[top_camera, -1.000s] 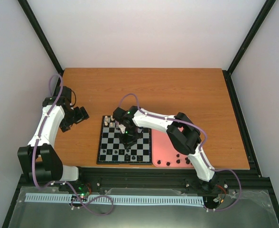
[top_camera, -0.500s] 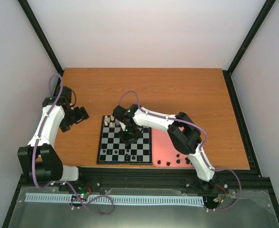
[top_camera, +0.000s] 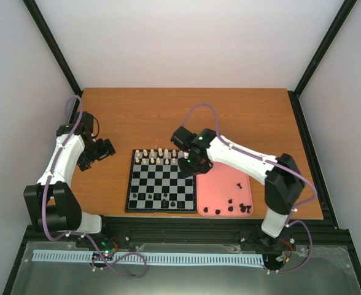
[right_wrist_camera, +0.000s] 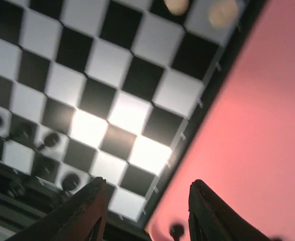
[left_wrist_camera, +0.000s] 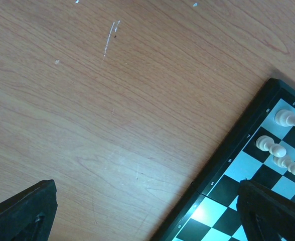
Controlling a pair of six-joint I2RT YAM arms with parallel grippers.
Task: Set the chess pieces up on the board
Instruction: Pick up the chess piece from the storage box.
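Note:
The board lies at the table's near middle. Cream-white pieces fill its two far rows. A few black chess pieces stand on its near rows, and they show at the left of the right wrist view. Several more black pieces lie in the pink tray, one of them in the right wrist view. My right gripper is open and empty above the board's right edge, half over the tray. My left gripper is open and empty above bare table, left of the board's far left corner.
White pieces stand on the board corner in the left wrist view. The wooden table ends in black frame rails at the near edge and right side. White walls close in the back and sides.
My right gripper has lifted off the middle of the board and swung right and back to the board's right edge by the tray. The left arm has not moved.

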